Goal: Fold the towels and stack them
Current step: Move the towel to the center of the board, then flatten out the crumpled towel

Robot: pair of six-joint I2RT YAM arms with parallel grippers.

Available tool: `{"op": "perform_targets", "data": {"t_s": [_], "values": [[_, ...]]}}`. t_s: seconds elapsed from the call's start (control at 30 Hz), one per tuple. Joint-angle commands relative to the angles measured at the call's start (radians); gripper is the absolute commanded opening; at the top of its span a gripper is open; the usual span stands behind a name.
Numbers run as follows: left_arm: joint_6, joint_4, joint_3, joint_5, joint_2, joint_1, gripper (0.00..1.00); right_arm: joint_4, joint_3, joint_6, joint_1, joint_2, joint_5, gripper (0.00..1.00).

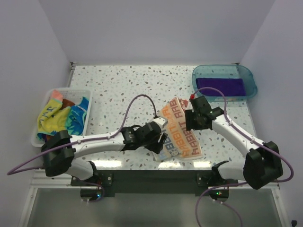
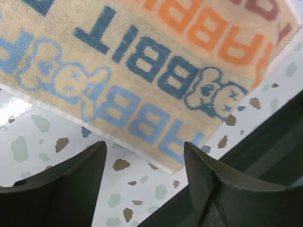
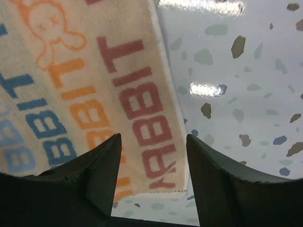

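Top external: high above, looking down on whole white speckled table (image 1: 118,90), far from white cloth towel with coloured "RABBIT" lettering (image 1: 181,137). Both wrist views: very close over same towel, left at near corner, right at side edge.

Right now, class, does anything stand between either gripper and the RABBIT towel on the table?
Nothing visible does. The left gripper is open just over an edge of the RABBIT towel, with only air between them. The right gripper is open right over another edge of the towel.

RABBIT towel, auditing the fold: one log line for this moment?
white RABBIT-lettered cloth towel: lying on speckled table | left gripper: open | right gripper: open
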Motion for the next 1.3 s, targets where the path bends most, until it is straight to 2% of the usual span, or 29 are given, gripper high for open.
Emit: {"op": "perform_targets", "data": {"t_s": [0.0, 0.2, 0.47, 0.63, 0.73, 0.93, 0.97, 1.03, 1.17, 1.27], "values": [[0.014, 0.070, 0.034, -0.081, 0.071, 0.025, 0.70, 0.033, -0.052, 0.048, 0.001, 0.025, -0.039, 0.59], [0.011, 0.122, 0.067, -0.093, 0.206, 0.126, 0.54, 0.097, -0.116, 0.062, 0.001, 0.083, -0.082, 0.45], [0.039, 0.128, 0.108, -0.147, 0.348, 0.256, 0.47, 0.229, -0.116, 0.082, -0.001, 0.231, -0.112, 0.42], [0.081, 0.133, 0.189, -0.208, 0.463, 0.367, 0.46, 0.311, -0.028, 0.083, -0.001, 0.354, -0.086, 0.42], [0.126, 0.129, 0.278, -0.233, 0.503, 0.416, 0.49, 0.321, 0.060, 0.068, -0.002, 0.419, -0.053, 0.43], [0.203, 0.174, 0.363, -0.254, 0.452, 0.445, 0.71, 0.280, 0.198, 0.051, -0.002, 0.419, -0.026, 0.47], [0.201, 0.180, 0.343, -0.247, 0.427, 0.445, 0.77, 0.271, 0.200, 0.052, -0.004, 0.405, -0.026, 0.49], [0.174, 0.192, 0.300, -0.221, 0.328, 0.445, 0.81, 0.251, 0.180, 0.054, -0.002, 0.347, -0.026, 0.52], [0.038, 0.179, 0.101, -0.091, 0.128, 0.441, 0.94, 0.210, 0.039, 0.080, -0.002, 0.207, -0.033, 0.57], [-0.024, 0.166, -0.043, -0.015, -0.018, 0.399, 0.95, 0.177, -0.061, 0.109, -0.004, 0.092, 0.006, 0.59]]}}
